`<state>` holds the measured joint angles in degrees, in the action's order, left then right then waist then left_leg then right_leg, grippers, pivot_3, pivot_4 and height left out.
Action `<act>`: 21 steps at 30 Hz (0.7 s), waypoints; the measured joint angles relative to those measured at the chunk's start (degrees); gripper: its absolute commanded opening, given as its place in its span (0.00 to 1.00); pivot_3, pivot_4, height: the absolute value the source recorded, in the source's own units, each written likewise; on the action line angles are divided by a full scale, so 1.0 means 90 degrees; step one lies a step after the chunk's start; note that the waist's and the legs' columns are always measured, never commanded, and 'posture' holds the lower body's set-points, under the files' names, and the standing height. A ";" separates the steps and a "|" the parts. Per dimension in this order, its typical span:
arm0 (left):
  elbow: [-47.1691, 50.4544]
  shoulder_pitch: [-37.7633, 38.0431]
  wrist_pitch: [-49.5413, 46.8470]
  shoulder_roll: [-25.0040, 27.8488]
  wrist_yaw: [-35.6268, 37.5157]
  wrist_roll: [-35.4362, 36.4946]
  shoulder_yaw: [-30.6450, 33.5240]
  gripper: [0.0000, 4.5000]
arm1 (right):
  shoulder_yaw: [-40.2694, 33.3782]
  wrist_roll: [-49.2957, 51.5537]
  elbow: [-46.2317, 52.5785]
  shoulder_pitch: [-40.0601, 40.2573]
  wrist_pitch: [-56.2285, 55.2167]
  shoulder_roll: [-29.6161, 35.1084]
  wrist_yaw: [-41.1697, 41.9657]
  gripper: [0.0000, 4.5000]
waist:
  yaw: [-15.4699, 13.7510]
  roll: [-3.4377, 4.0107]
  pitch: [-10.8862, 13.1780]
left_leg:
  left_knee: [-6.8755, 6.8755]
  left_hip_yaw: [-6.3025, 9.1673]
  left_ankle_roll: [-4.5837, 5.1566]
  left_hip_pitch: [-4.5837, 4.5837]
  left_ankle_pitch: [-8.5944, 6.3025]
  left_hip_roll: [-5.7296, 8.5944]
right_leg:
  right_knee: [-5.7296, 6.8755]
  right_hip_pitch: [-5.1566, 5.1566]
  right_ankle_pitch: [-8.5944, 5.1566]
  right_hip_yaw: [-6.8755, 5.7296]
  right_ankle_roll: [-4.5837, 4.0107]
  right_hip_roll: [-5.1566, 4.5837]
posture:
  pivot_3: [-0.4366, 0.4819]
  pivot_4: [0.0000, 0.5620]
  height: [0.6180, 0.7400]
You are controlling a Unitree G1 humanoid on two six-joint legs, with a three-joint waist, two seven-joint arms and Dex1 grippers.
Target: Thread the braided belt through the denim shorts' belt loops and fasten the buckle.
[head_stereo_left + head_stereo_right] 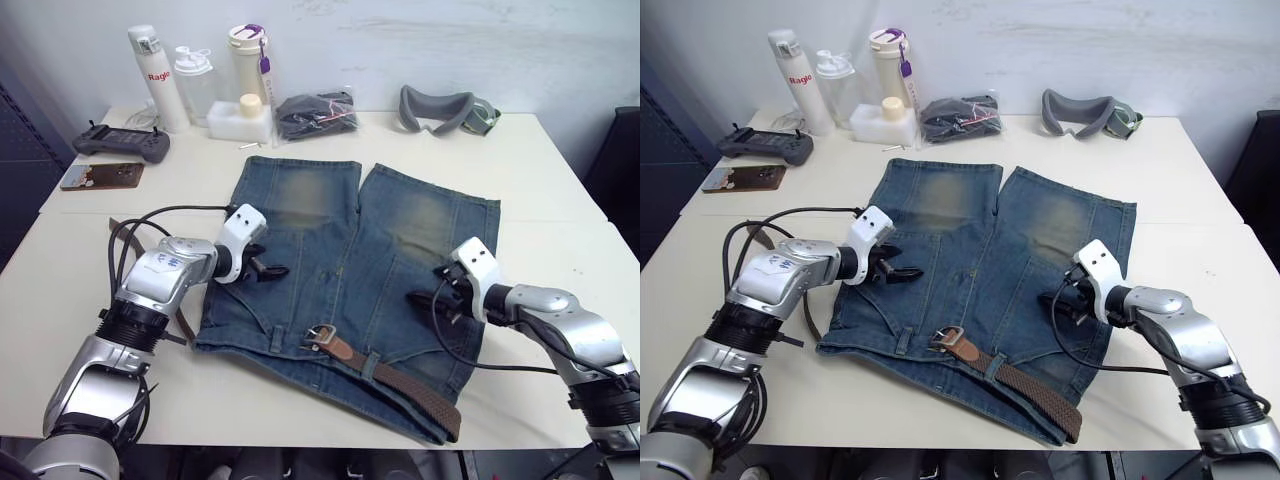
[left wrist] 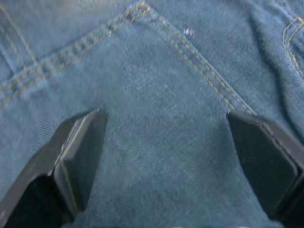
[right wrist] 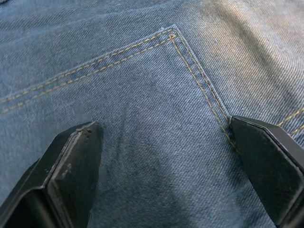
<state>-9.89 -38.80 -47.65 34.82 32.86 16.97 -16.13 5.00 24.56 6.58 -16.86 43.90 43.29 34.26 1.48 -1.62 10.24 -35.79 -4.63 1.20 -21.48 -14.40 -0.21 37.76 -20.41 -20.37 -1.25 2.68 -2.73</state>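
My left gripper and right gripper hover spread over the denim shorts, mid-frame. The braided belt at lower centre looks limp; I'd pinch behind its stiff buckle.

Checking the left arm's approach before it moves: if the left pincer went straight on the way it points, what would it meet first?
Most likely the denim shorts: the open left pincer points at bare blue fabric near a stitched seam, though how close cannot be judged.
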 measured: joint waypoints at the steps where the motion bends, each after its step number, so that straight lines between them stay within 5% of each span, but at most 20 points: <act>1: 0.0114 0.0139 -0.0057 -0.0029 -0.0036 -0.0041 0.0052 0.71 | -0.0042 0.0033 0.0160 0.0059 0.0321 -0.0027 -0.0070 1.00 | -0.0001 -0.0014 -0.0066 | 0.0008 0.0000 -0.0004 0.0009 -0.0008 -0.0001 | -0.0006 0.0007 -0.0006 0.0000 -0.0008 -0.0001 | 0.48 0.27 0.98; 5: 0.0540 0.0453 -0.0393 -0.0133 -0.0112 -0.0102 0.0227 0.33 | -0.0107 0.0013 0.0569 0.0308 0.0901 -0.0083 -0.0214 0.74 | -0.0020 -0.0078 -0.0218 | 0.0037 0.0005 -0.0015 0.0036 -0.0036 -0.0004 | -0.0029 0.0030 -0.0036 -0.0004 -0.0018 0.0000 | 0.48 0.27 0.98; 9: 0.0980 0.0753 -0.0818 -0.0281 -0.0246 -0.0170 0.0495 0.00 | -0.0209 0.0012 0.0850 0.0437 0.1210 -0.0287 -0.0273 0.33 | -0.0021 -0.0078 -0.0312 | 0.0060 0.0005 -0.0008 0.0037 -0.0063 -0.0005 | -0.0058 0.0036 -0.0060 -0.0005 -0.0014 0.0000 | 0.48 0.27 0.98; 12: 0.1327 0.0938 -0.1209 -0.0458 -0.0287 -0.0116 0.0764 0.00 | -0.0241 0.0001 0.1031 0.0475 0.1198 -0.0363 -0.0200 0.04 | -0.0005 -0.0054 -0.0317 | 0.0070 0.0005 -0.0004 0.0035 -0.0075 -0.0004 | -0.0085 0.0040 -0.0063 -0.0004 -0.0012 0.0000 | 0.48 0.27 0.98; 18: 0.1726 0.1082 -0.2391 -0.1177 -0.0276 0.0644 0.1687 0.00 | 0.0234 -0.0573 0.0840 0.0076 0.0176 -0.0070 0.0408 0.02 | 0.0012 -0.0004 -0.0213 | 0.0067 0.0004 0.0012 -0.0003 -0.0067 0.0001 | -0.0088 0.0007 -0.0058 -0.0004 0.0004 0.0000 | 0.48 0.27 0.98; 21: 0.1488 0.0825 -0.2226 -0.1544 -0.0778 0.0539 0.1861 0.00 | 0.0726 -0.1250 -0.0037 -0.0930 -0.0719 0.0009 0.0606 0.02 | -0.0001 0.0033 -0.0082 | 0.0062 0.0003 0.0020 -0.0022 -0.0038 0.0011 | -0.0071 -0.0020 -0.0050 -0.0003 0.0016 0.0000 | 0.48 0.27 0.98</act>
<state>3.50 -31.37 -67.68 20.93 25.86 21.82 0.61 11.53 13.30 6.25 -25.23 37.43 43.37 39.71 1.47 -1.32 9.50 -35.24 -4.61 1.38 -21.68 -14.75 -0.11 37.12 -20.59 -20.82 -1.28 2.83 -2.72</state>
